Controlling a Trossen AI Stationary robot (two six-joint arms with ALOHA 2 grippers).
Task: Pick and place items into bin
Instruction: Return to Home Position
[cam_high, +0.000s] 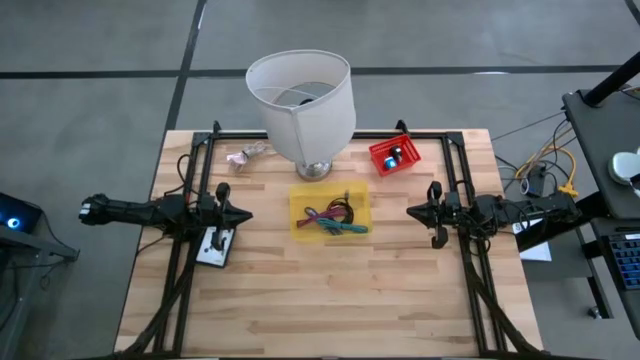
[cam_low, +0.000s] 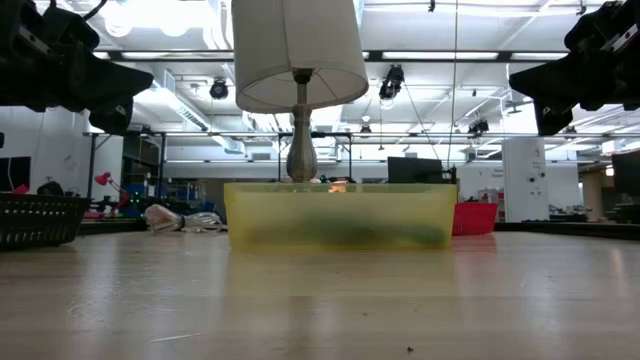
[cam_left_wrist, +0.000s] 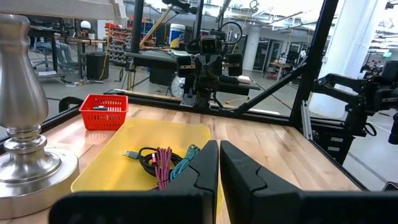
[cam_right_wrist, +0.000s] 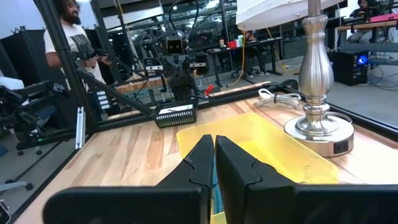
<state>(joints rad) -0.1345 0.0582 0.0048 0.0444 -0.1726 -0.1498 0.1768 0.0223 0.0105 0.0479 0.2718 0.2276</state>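
Cords (cam_high: 330, 216), perhaps sticks too, lie in the yellow tray (cam_high: 304, 194). The left end effector (cam_high: 246, 214) and right end effector (cam_high: 411, 211) hover either side of the tray, both pressed together, empty.

A coiled black cable (cam_left_wrist: 144, 159), a magenta braided cord (cam_left_wrist: 163, 168) and a teal cord (cam_left_wrist: 186, 158) lie tangled together in the shallow yellow tray (cam_high: 303, 194) at mid-table. The black mesh bin (cam_right_wrist: 176, 118) stands towards the table's left side, a white box (cam_high: 213, 250) lying flat inside
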